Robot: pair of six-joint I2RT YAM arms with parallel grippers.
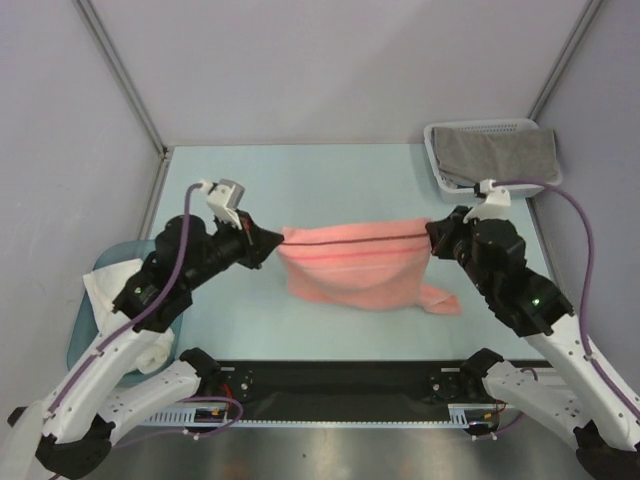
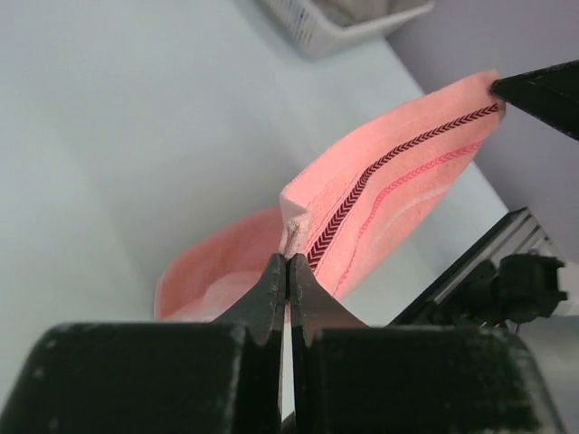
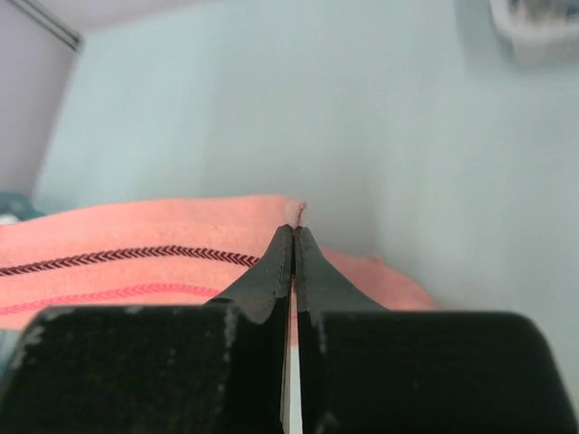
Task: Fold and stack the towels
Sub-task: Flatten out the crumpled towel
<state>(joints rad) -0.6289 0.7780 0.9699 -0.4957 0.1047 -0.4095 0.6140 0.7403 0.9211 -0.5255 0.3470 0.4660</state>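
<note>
A salmon-pink towel [image 1: 355, 265] with a dark chevron stripe hangs stretched between my two grippers above the table, its lower part sagging onto the surface. My left gripper [image 1: 278, 238] is shut on the towel's left top corner [image 2: 291, 237]. My right gripper [image 1: 432, 233] is shut on the right top corner [image 3: 296, 215]. A grey towel [image 1: 497, 152] lies in the white mesh basket [image 1: 436, 160] at the back right. A white towel [image 1: 105, 290] lies over the teal tub at the left. No light blue towel shows.
The teal tub [image 1: 82, 335] sits at the left table edge under my left arm. The basket also shows in the left wrist view [image 2: 317, 32]. A black rail [image 1: 350, 380] runs along the near edge between the arm bases. Walls close in on three sides.
</note>
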